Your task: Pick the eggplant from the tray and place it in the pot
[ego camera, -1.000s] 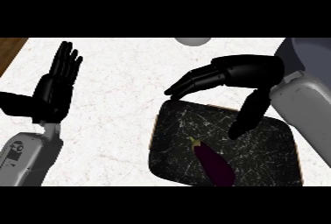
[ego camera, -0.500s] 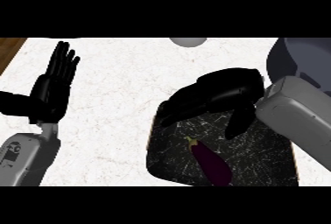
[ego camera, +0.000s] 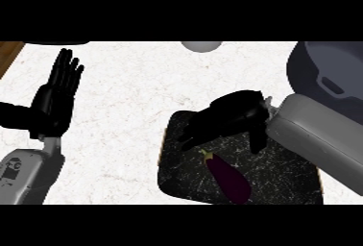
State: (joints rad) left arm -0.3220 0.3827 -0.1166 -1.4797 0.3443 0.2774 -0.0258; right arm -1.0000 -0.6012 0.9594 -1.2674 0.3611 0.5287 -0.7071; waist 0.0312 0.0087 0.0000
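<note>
You see the eggplant (ego camera: 228,177) lying in the dark tray (ego camera: 284,185), close to its front edge, with the green stem end pointing to the far left corner of the tray. Your right hand (ego camera: 228,117) hangs over the far half of the tray, with fingers bent downward and the thumb apart from them; it holds nothing, and its fingertips are just beyond the stem. The grey pot (ego camera: 327,77) stands at the far right corner of the counter (ego camera: 135,105). Your left hand (ego camera: 53,98) rests open near the left edge of the counter, fingers straight up.
</note>
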